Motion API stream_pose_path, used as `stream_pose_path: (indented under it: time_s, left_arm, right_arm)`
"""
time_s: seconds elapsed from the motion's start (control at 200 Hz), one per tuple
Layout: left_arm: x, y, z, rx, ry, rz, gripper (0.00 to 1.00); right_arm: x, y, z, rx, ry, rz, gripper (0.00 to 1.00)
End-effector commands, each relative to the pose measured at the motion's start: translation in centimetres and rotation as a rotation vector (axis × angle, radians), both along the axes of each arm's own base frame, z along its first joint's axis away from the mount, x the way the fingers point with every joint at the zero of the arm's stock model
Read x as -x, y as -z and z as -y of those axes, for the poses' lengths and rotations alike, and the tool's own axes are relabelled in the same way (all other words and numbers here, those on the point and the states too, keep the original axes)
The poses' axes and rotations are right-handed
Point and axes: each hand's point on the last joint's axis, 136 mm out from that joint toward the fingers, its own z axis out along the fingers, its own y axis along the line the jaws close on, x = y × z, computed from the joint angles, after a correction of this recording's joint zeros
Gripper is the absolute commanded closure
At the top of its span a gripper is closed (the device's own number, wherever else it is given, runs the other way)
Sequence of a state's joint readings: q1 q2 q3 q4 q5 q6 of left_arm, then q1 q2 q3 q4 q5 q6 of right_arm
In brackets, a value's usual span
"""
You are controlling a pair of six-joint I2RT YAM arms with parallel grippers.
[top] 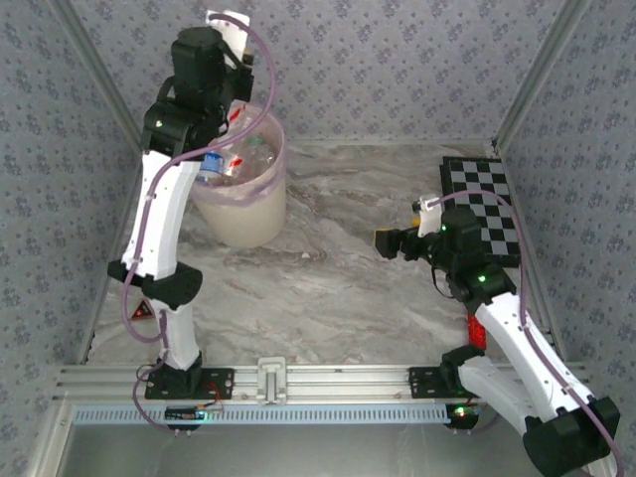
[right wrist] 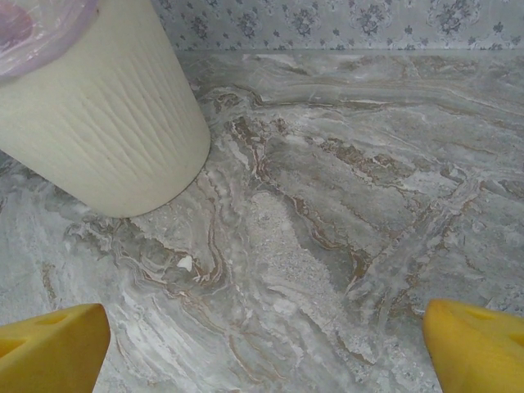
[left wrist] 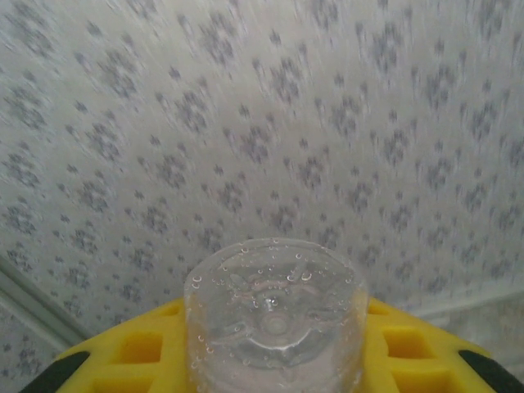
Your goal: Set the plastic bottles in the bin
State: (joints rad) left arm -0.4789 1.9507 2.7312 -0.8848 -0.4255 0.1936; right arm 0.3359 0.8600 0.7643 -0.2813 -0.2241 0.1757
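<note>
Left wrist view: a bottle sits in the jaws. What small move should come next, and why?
Probably tip the left gripper down toward the bin before releasing: the clamped bottle points base-first at wallpaper, not the bin, though the top view places it over the rim.

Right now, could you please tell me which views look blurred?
Left wrist: the grey-patterned wallpaper is smeared by motion, while the small clear plastic bottle is fairly crisp. Right wrist: the grey marbled tabletop is sharp, the yellow fingertips soft. Top external: evenly lit, sharp.
</note>
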Motion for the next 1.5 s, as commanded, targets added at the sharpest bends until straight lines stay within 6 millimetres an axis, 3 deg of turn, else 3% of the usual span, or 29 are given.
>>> stream_pose_path:
  time_s: [0.0, 0.175, 0.38, 0.76, 0.88, 1.01, 1.134, 1.344, 1.494]
  left_arm:
    - [0.0, 5.6, -0.3, -0.13, -0.019, -0.193, 1.0]
    - [-1.7, 10.3, 0.4, -0.17, -0.018, -0.307, 0.97]
    - [-2.3, 15.0, 0.8, -0.07, 0.045, -0.483, 0.78]
    - [-4.1, 20.9, 0.0, -0.054, 0.02, -0.627, 0.52]
    - [-4.6, 21.7, 0.2, -0.039, 0.037, -0.636, 0.33]
    - [-4.7, 21.1, 1.0, -0.012, 0.08, -0.618, 0.24]
    - [-4.2, 18.8, 1.8, 0.035, 0.135, -0.567, 0.17]
    - [-2.0, 12.0, 2.4, 0.113, 0.212, -0.418, 0.02]
    - [0.5, 6.6, 0.7, 0.134, 0.186, -0.284, 0.01]
  right_arm:
    - [-0.3, -0.2, -0.3, -0.004, -0.012, 0.0, 0.0]
    - [-0.5, -0.4, -0.4, -0.003, -0.013, 0.001, 0.0]
    - [-0.7, 0.4, -0.2, 0.01, 0.0, -0.018, 0.0]
    - [-0.9, 0.9, -0.3, 0.021, 0.004, -0.032, 0.0]
    - [-0.9, 1.1, -0.1, 0.03, 0.009, -0.036, 0.0]
    - [-0.8, 1.2, -0.1, 0.033, 0.009, -0.041, 0.0]
    - [-0.9, 1.3, -0.1, 0.033, 0.011, -0.042, 0.0]
    - [-1.2, 1.6, -0.2, 0.037, 0.009, -0.049, 0.0]
    - [-1.4, 1.8, -0.4, 0.035, 0.006, -0.056, 0.0]
